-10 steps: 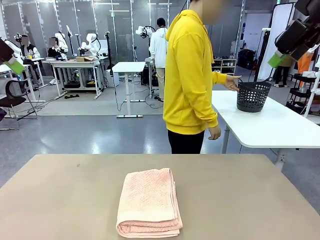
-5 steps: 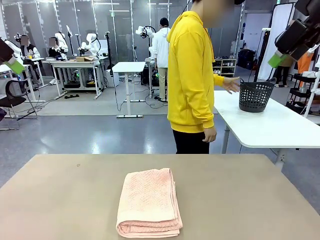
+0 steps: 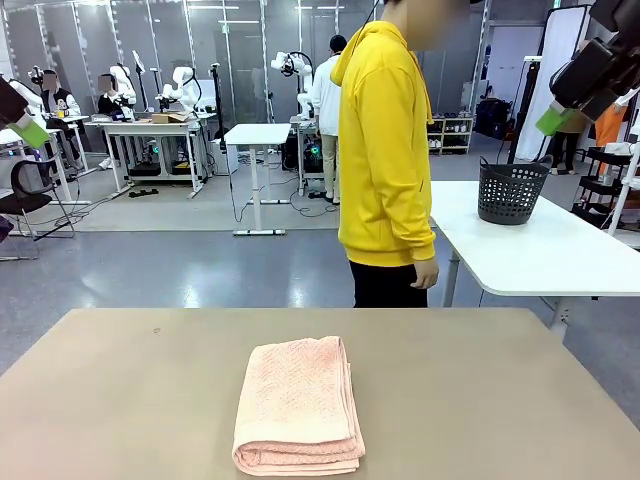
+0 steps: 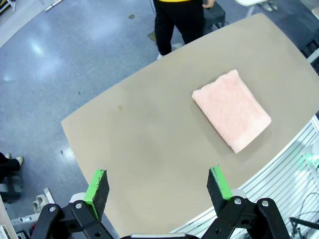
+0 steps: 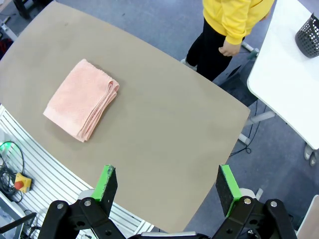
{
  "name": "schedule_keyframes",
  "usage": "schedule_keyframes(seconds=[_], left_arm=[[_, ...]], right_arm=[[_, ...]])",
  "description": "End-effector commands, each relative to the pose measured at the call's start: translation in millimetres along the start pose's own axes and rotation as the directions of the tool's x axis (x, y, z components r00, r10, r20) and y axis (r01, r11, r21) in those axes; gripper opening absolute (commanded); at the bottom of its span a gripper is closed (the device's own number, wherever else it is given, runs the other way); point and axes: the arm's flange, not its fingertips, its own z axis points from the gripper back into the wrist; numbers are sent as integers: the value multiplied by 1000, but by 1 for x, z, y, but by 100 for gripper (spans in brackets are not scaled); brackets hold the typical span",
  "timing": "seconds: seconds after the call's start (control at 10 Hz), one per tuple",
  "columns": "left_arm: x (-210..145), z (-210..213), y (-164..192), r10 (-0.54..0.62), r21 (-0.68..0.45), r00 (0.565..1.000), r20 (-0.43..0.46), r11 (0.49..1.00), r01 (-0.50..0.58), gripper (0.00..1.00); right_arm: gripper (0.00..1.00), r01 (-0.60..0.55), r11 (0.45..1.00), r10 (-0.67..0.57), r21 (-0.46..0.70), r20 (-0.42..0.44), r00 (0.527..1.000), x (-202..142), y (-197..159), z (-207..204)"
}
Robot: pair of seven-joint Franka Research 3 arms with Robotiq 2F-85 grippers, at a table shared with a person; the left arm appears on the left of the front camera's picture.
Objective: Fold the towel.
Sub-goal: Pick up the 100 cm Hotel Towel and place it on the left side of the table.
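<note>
My left pincer point(image 4: 158, 185) hangs high above the table point(image 4: 149, 144), its two green-padded fingers point(image 4: 97, 187) spread as wide as they go, with nothing between them and nothing touching them. Through the gap I look straight down on bare tan tabletop. My right pincer point(image 5: 168, 185) is the same: raised well clear of the surface, fingers point(image 5: 225, 184) fully apart, empty, pads touching nothing.

From the front camera my left pincer point(image 3: 22, 118) shows at the upper left edge and my right pincer point(image 3: 585, 85) at the upper right, both far up and out to the sides, well apart from the cloth.

The towel point(image 3: 298, 404) lies on the table near my side, roughly at the middle between my two arms. It is folded into a neat rectangular stack, long side running away from me, with several layered edges showing along its near end and right side. From my left wrist the towel point(image 4: 232, 110) sits off to the right of my open fingers; from my right wrist the towel point(image 5: 82, 99) sits up and to the left, its stacked edges visible on one side.

A person in a yellow hoodie point(image 3: 385, 140) stands beyond the far edge of the table, turned sideways, one hand point(image 3: 427, 273) hanging down. To the right of them a dark basket point(image 3: 509, 191) stands on a white table point(image 3: 540, 255).
</note>
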Motion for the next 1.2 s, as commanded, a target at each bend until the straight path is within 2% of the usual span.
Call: schedule_keyframes(seconds=[0.0, 0.7, 1.1], left_arm=[[2, 4, 2, 3, 2, 1000, -13, 1000, -3, 100], [2, 4, 2, 3, 2, 1000, -13, 1000, -3, 100], [-4, -25, -7, 37, -29, 999, -28, 999, -38, 100]], right_arm=[[100, 1, 1000, -1, -1, -8, 1000, 0, -2, 1], [100, 1, 1000, -1, -1, -8, 1000, 0, -2, 1], [100, 1, 1000, -1, -1, -8, 1000, 0, -2, 1]])
